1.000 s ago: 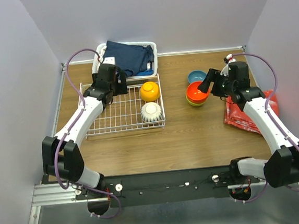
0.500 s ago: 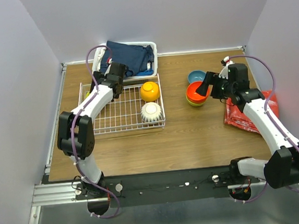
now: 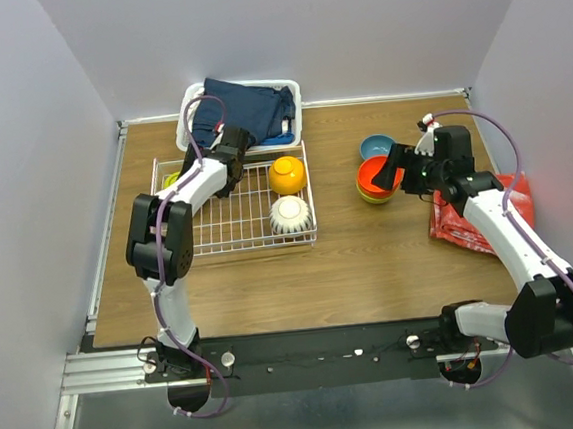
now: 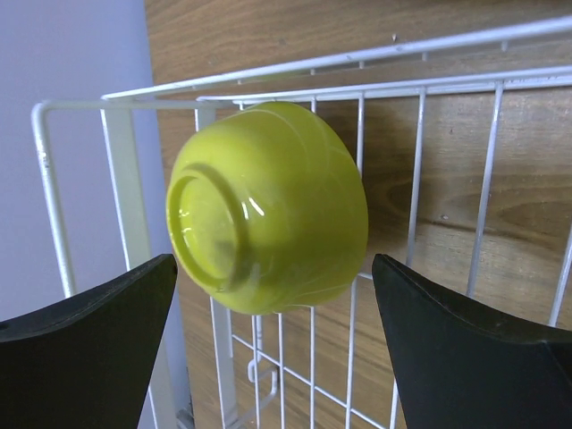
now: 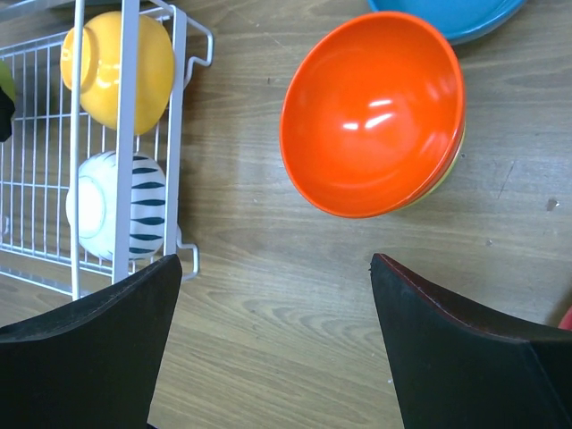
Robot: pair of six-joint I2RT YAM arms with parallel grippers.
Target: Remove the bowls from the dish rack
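Lime-green bowl point(image 4: 268, 206) upside down in corner of dish rack point(image 4: 125, 179), between wide-apart fingers of left gripper point(image 4: 273, 277), untouched. Likely trouble: slipping off that slick curved wall on closing, or snagging a fingertip on rack wire (tight corner). Glossy glaze, foot ring facing camera, no chips seen. Right gripper point(image 5: 273, 268) spread open, empty, over red-orange bowl point(image 5: 371, 125) on table point(image 5: 268, 349).

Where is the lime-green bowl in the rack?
Left wrist view: the lime-green bowl lies bottom-up in the dish rack's far left corner, facing the left tool.
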